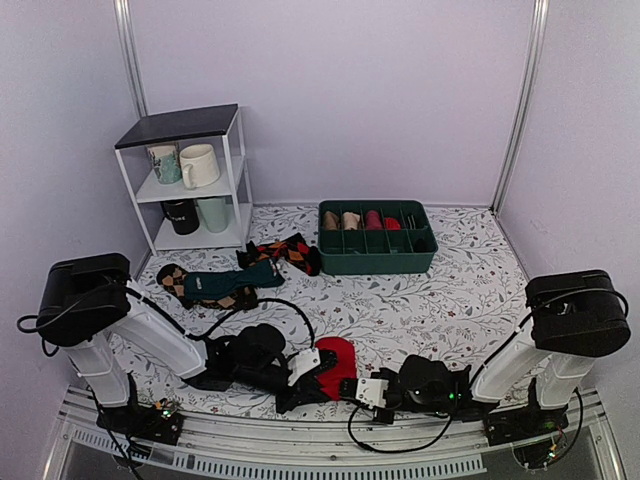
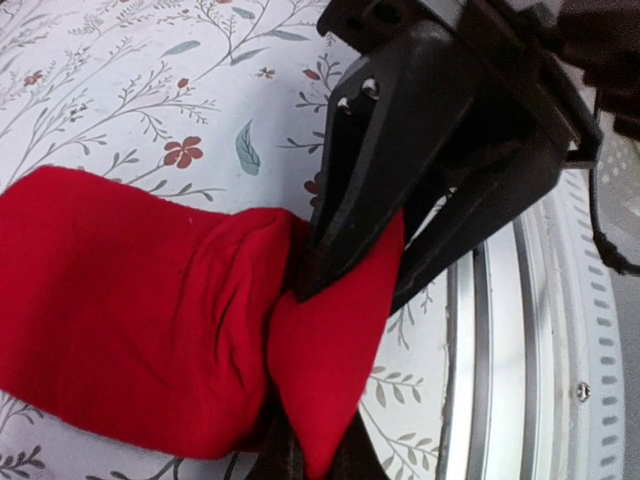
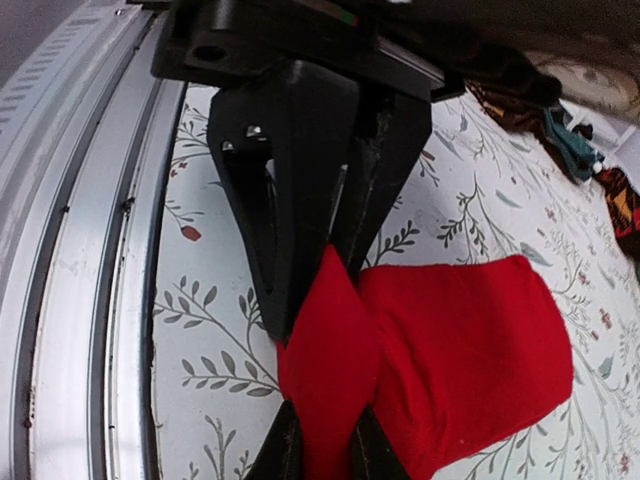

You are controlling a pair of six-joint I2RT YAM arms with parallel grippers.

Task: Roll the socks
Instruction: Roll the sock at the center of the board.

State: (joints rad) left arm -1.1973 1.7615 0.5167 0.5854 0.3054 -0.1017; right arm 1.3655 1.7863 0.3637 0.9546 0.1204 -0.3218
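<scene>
The socks lie at the near edge of the table, with the left gripper and right gripper both clamped on one twisted end. If the two pull against each other, the fabric could slip free and the roll come undone.

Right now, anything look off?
Red socks are twisted at the near edge, left gripper and right gripper both clamped on the same bunched end. Argyle socks and a teal sock lie loose near the shelf.
</scene>
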